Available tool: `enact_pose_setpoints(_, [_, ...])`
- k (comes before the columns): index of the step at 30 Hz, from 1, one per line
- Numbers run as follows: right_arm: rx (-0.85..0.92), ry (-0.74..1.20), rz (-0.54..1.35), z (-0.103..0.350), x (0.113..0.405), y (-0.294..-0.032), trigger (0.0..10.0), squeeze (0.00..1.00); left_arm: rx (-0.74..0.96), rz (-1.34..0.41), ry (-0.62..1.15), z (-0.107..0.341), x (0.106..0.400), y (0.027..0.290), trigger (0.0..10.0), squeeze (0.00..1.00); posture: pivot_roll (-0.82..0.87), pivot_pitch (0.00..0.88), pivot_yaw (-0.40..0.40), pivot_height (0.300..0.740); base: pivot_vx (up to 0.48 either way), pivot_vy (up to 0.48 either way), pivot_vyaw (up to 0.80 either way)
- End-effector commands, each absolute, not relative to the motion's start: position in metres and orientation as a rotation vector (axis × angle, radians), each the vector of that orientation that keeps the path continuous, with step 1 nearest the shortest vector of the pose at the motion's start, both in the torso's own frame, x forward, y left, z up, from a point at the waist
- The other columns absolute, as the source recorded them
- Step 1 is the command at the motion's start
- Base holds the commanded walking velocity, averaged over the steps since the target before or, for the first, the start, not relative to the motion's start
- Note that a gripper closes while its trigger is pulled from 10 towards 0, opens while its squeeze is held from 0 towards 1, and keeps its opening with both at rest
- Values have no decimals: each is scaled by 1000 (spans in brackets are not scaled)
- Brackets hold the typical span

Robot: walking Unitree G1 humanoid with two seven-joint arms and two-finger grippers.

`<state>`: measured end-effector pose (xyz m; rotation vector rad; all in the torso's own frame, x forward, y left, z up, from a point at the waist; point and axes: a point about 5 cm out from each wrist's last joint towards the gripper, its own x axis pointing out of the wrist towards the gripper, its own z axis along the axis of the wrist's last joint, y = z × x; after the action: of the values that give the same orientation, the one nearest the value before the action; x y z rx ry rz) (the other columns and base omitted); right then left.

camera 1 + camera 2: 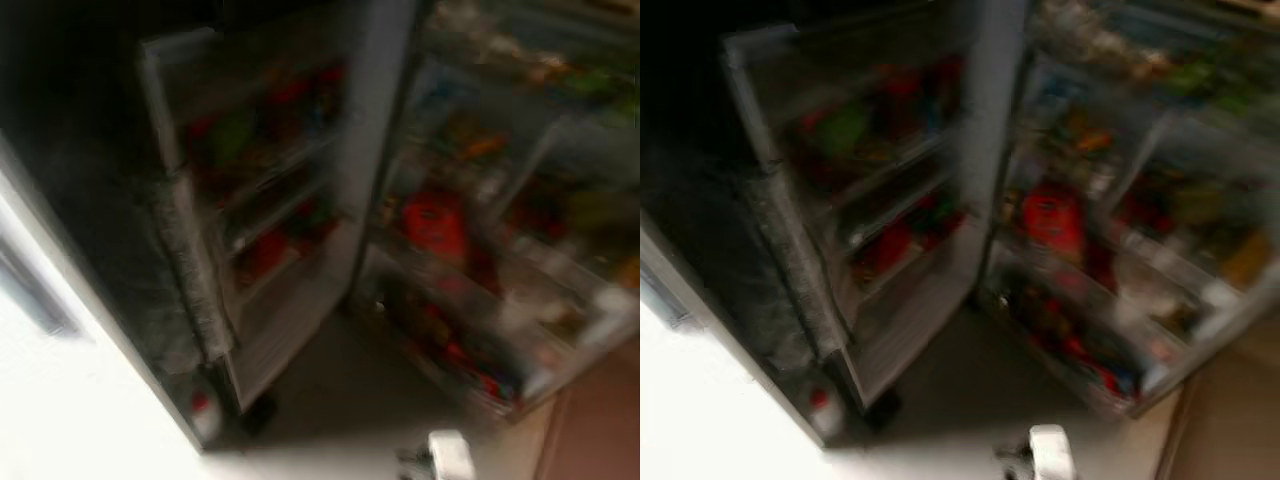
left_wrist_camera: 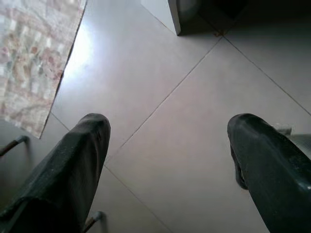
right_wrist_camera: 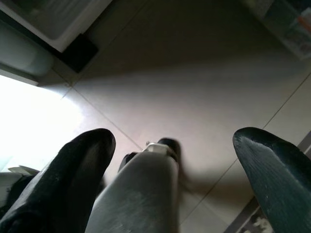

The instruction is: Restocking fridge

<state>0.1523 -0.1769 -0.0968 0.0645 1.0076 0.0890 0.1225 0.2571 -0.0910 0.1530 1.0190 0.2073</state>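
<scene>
Fingers (image 2: 80, 165) of both grippers spread, aimed floorward (image 2: 184, 145).

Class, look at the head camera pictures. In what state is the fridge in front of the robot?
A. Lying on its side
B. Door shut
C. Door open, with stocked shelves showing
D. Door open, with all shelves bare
C: the door of the fridge stands swung open, and the inside and door shelves hold blurred red, green and orange items.

Blurred open fridge (image 1: 990, 150), stocked door shelves (image 1: 890, 190)
</scene>
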Motion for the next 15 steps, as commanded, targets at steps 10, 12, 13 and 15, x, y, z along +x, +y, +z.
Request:
enact_pose_setpoints(10, [64,1019,38,-98,148,-186,10000,0,149,164,1008,-94,134,234,10000,0,-2,19,41,740,0,0,-731])
enact_pose_setpoints(12, [62,1014,31,-98,148,-187,10000,0,149,166,1009,-94,134,236,10000,0,-3,17,43,740,0,0,-300])
enact_pose_setpoints(13, [60,1010,24,-97,148,-187,10000,0,150,168,1009,-93,134,237,10000,0,-5,17,43,740,0,0,0])
enact_pose_setpoints(15, [49,1010,9,-97,148,-188,10000,0,153,174,1013,-92,133,242,10000,0,-6,17,44,740,0,0,0])
